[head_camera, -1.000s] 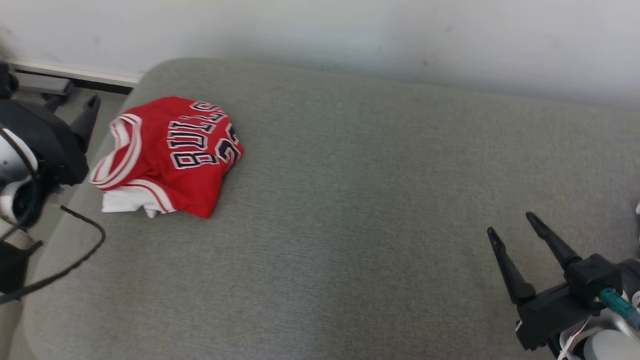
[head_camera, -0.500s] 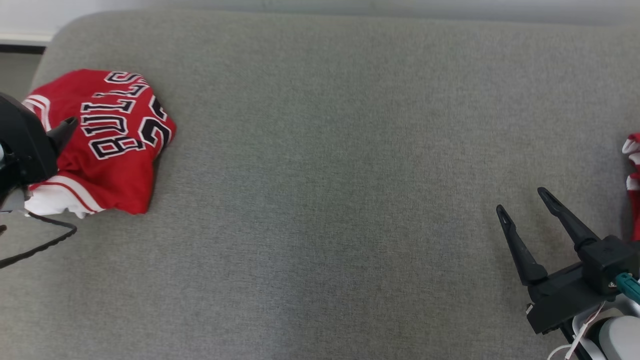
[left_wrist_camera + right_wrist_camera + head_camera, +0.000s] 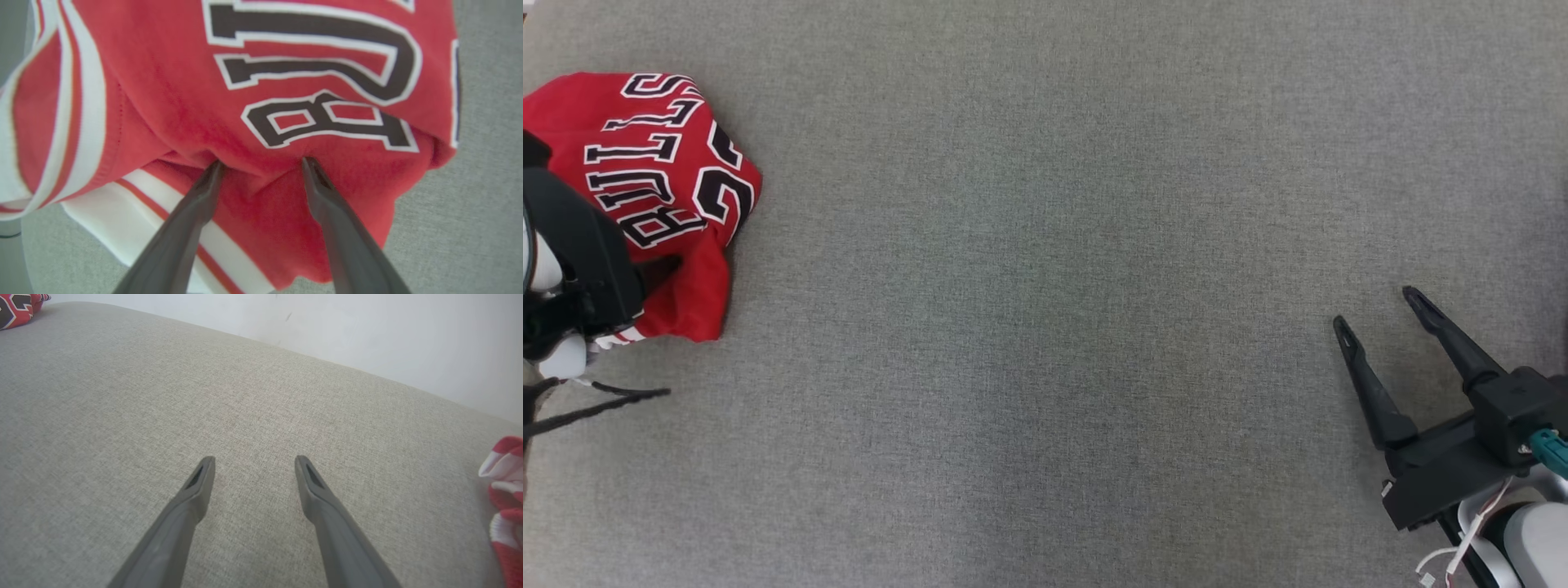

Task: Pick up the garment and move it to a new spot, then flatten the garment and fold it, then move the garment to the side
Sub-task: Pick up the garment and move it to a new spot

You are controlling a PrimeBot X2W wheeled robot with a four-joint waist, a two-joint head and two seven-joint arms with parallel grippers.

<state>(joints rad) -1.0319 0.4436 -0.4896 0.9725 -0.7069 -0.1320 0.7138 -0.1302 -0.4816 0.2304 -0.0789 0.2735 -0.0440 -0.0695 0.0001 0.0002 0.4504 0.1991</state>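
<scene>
Left wrist view: left gripper (image 3: 262, 162) spread wide, tips nudging the red jersey (image 3: 163, 81), gripping nothing. Right gripper (image 3: 1374, 307) open, empty. Looks like pick-up; next, pinch and lift.

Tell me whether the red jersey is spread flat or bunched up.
Bunched, not spread flat. The red jersey lies heaped on the grey cushion; in the left wrist view its layers overlap, white trim under red.

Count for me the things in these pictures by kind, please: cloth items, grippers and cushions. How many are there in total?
Cloth items: 2 (red jersey, red and white cloth)
Grippers: 2 (left gripper, right gripper)
Cushions: 1 (grey cushion)
Total: 5
</scene>
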